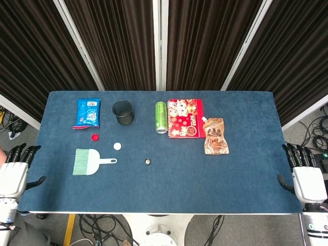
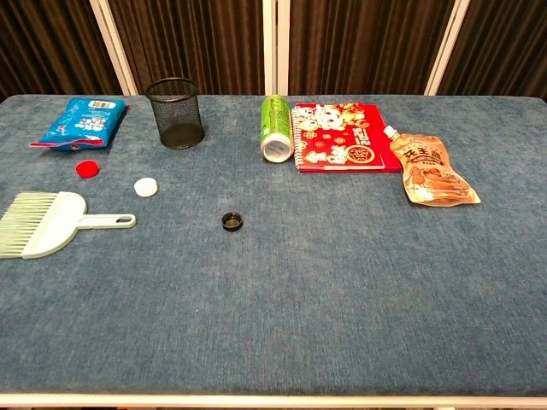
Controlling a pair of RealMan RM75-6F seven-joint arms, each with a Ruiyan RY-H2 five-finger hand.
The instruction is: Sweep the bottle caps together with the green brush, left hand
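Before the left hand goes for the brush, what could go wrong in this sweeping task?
1. The green brush lies flat with its slim handle pointing toward table centre, away from the left hand, so the grasp may be awkward or slip.
2. The black cap lies well apart from the red cap and white cap; light caps may roll or flick away.
3. The mesh cup and blue packet stand just behind the caps; a wide stroke could hit them.

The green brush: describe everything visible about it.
The green brush is a small pale mint hand brush, plastic by its look, with a wide fan of bristles and a short narrow handle. It lies flat on the blue table, near the left edge, bristles pointing left, handle pointing right. Nothing touches it; the white cap lies just beyond its handle.
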